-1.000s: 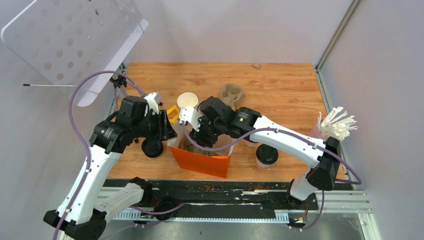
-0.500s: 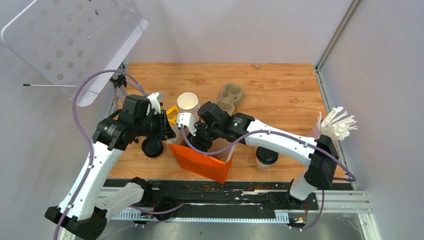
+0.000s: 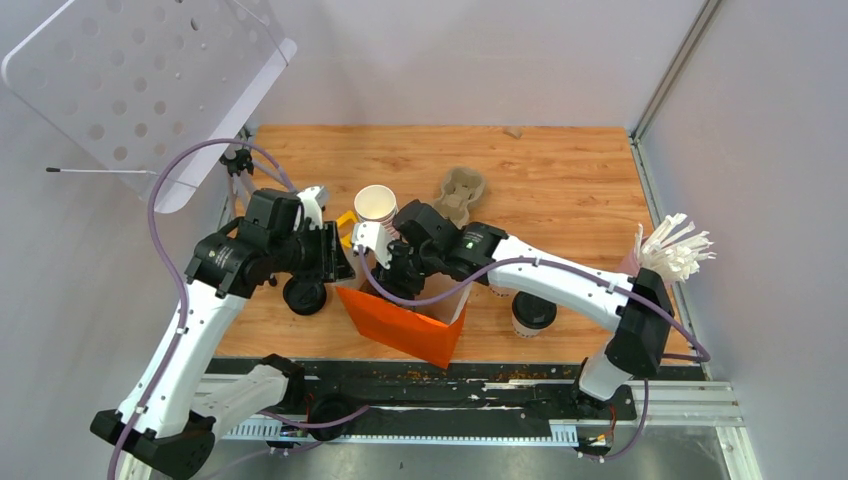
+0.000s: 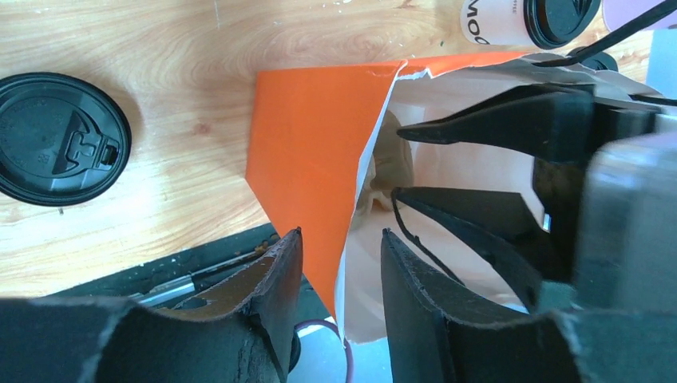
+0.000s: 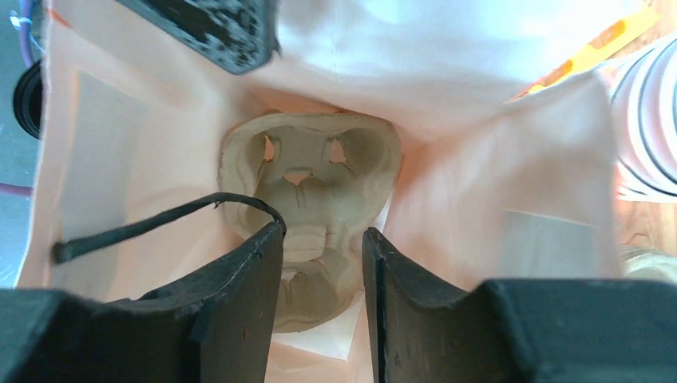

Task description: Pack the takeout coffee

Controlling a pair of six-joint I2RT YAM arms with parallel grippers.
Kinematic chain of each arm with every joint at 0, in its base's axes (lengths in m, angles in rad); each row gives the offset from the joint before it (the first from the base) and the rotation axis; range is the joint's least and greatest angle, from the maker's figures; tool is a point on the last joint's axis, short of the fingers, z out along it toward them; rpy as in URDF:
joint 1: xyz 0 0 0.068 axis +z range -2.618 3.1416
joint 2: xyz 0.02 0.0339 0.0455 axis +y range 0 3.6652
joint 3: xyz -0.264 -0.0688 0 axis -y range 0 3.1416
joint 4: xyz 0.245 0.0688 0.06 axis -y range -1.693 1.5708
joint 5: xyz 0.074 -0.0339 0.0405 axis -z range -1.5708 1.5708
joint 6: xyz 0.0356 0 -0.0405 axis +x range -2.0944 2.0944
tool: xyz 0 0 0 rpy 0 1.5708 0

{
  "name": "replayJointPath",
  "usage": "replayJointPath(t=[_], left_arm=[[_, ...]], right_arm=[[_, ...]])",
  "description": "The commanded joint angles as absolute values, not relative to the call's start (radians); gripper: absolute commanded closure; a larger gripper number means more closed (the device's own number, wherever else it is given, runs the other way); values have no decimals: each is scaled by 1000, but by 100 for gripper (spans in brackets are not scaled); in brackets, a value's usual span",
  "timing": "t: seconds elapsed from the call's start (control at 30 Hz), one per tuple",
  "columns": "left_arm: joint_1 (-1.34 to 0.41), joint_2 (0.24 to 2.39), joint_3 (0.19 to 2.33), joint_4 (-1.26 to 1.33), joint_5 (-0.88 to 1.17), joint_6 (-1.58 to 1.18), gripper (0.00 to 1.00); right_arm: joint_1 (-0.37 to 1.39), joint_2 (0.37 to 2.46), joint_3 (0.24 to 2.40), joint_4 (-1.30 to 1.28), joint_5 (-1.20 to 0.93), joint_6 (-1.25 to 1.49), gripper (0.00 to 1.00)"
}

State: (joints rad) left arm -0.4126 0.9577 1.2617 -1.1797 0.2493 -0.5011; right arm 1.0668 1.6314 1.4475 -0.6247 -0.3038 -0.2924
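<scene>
The takeout coffee (image 3: 532, 312), a white cup with a black lid, stands on the table right of the orange paper bag (image 3: 405, 322). It also shows at the top right of the left wrist view (image 4: 511, 16). My left gripper (image 4: 342, 239) is open and straddles the bag's left wall without pinching it. My right gripper (image 5: 323, 235) is open inside the bag's mouth, above a pulp cup carrier (image 5: 311, 175) on the bag's floor. A black handle cord (image 5: 160, 223) lies against its left finger. From above, both grippers meet at the bag's top, left (image 3: 338, 262) and right (image 3: 398, 272).
A loose black lid (image 3: 304, 296) lies left of the bag. A stack of lidless white cups (image 3: 375, 205) and a second pulp carrier (image 3: 460, 190) stand behind it. White straws (image 3: 675, 250) sit at the right wall. A black rail (image 3: 450, 385) runs along the near edge.
My right gripper has shifted a little left within the bag's mouth, and the bag's top edge has moved with it. The left arm has barely moved.
</scene>
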Motion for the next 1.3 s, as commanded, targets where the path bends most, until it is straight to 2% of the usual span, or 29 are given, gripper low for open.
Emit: replayJointPath(t=[0.0, 0.13, 0.3, 0.53, 0.67, 0.83, 0.97, 1.13, 1.27], left_arm=[[-411, 974, 1319, -1177, 238, -450, 52], [-411, 987, 1341, -1165, 235, -454, 53], [-412, 999, 1363, -1155, 225, -447, 47], [-411, 1016, 1397, -1166, 229, -445, 43], [-411, 1025, 1434, -1191, 206, -455, 41], [-412, 1091, 1576, -1328, 142, -460, 41], [-411, 1094, 1599, -1369, 118, -441, 41], [-411, 1058, 1519, -1332, 113, -379, 40], [-411, 1039, 1439, -1247, 192, -350, 40]], right_arm=[[1074, 1551, 1555, -673, -303, -284, 58], [1074, 1518, 1613, -701, -298, -274, 56], [1073, 1474, 1637, -709, -260, -247, 45], [1072, 1428, 1703, -740, -231, -183, 38], [1072, 1398, 1744, -750, -180, -137, 37], [1072, 1348, 1782, -791, -115, -61, 37], [1072, 1284, 1752, -803, -68, -39, 36], [1072, 1243, 1677, -841, -21, -18, 34], [1072, 1250, 1622, -866, 16, -79, 29]])
